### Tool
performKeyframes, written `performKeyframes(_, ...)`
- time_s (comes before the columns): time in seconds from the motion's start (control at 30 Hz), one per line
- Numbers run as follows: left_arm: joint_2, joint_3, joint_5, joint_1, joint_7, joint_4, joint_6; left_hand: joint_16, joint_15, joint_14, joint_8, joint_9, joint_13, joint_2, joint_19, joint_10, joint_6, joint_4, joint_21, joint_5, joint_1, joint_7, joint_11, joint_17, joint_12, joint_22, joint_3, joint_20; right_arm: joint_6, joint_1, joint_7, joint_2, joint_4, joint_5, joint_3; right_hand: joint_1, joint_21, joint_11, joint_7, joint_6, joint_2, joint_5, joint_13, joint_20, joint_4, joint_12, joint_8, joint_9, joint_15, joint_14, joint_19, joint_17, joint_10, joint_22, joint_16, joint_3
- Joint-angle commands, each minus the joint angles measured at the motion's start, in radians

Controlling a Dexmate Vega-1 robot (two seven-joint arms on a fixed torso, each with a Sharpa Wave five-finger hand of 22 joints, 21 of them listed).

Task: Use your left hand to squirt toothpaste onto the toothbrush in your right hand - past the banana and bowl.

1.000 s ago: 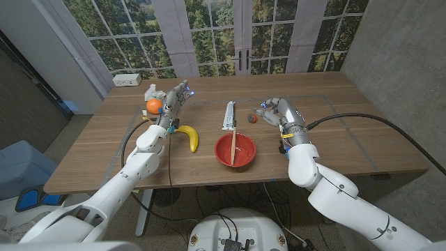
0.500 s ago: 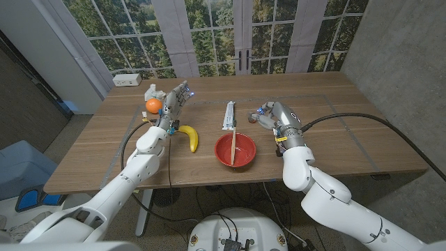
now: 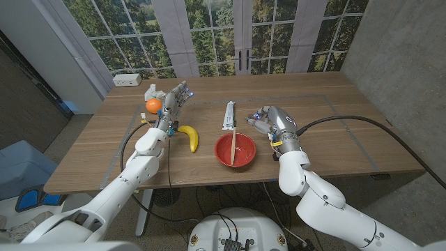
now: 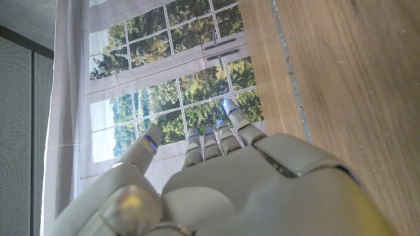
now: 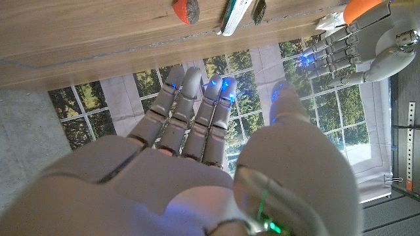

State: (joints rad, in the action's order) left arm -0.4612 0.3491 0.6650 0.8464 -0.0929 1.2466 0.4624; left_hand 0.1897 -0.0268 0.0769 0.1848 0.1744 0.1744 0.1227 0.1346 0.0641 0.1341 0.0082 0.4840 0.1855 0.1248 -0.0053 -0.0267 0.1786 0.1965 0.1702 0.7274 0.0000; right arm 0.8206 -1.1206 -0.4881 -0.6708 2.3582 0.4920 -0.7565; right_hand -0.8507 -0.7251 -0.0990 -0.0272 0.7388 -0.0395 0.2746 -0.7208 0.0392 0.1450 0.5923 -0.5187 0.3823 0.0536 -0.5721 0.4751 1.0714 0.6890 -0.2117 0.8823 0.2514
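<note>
Both hands empty, fingers apart. Left hand (image 3: 174, 102) raised beside yellow banana (image 3: 189, 137). Right hand (image 3: 267, 121) just right of red round bowl (image 3: 235, 149). White toothpaste tube (image 3: 228, 115), probably, lies on wooden tabletop (image 3: 327, 132) behind bowl.

The banana (image 3: 189, 137) lies left of the bowl (image 3: 235, 150), with the toothpaste (image 3: 228, 115) behind the bowl
</note>
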Motion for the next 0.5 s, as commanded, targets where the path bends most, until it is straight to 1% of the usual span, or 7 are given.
performKeyframes(0.03,0.004,-0.004,0.008,0.004,-0.014,-0.006,0.015,0.0,-0.001,0.009,0.0,0.003,0.005,0.049,0.004,0.006,0.011,0.005,-0.001,0.004,-0.011,0.002,0.0,0.003,-0.002,0.003,0.003,0.003,0.006,0.004,0.026,0.022,-0.023,0.042,-0.037,-0.02,-0.007,-0.003,0.0,-0.014,-0.003,0.006,-0.017,0.001,0.006,0.011,-0.013,0.012,0.113,-0.001,0.005,0.012,-0.008,-0.003,-0.001,0.001)
performKeyframes(0.1,0.004,-0.004,0.009,0.003,-0.017,-0.009,0.017,0.0,0.0,0.01,0.0,0.003,0.005,0.049,0.004,0.008,0.011,0.007,-0.002,0.004,-0.012,0.001,-0.001,0.003,-0.001,0.003,0.003,0.003,0.012,0.004,0.029,0.028,-0.025,0.048,-0.041,-0.02,-0.007,-0.006,0.0,-0.019,-0.003,0.005,-0.022,0.0,0.005,0.013,-0.015,0.015,0.114,0.0,0.004,0.015,-0.011,-0.003,-0.001,0.0)
performKeyframes(0.23,0.007,-0.004,0.011,0.001,-0.024,-0.016,0.023,0.0,-0.001,0.01,0.0,0.003,0.005,0.049,0.005,0.008,0.012,0.009,-0.003,0.004,-0.014,0.001,-0.002,0.003,-0.002,0.003,0.004,0.003,0.033,0.007,0.039,0.039,-0.027,0.064,-0.054,-0.023,-0.008,-0.002,-0.002,-0.032,0.003,0.005,-0.037,-0.001,0.003,0.02,-0.022,0.025,0.115,0.003,0.0,0.015,-0.022,-0.002,-0.011,0.001)
performKeyframes(0.5,0.02,-0.006,0.024,-0.003,-0.042,-0.038,0.037,-0.001,-0.002,0.009,0.0,0.003,0.005,0.049,0.006,0.007,0.012,0.013,-0.006,0.005,-0.017,0.0,-0.001,0.003,-0.002,0.004,0.005,0.003,0.043,0.009,0.05,0.053,-0.037,0.078,-0.073,-0.029,-0.011,-0.002,-0.003,-0.03,0.01,0.003,-0.054,-0.002,0.002,0.031,-0.037,0.036,0.118,-0.006,0.0,0.016,-0.02,-0.002,-0.017,0.003)
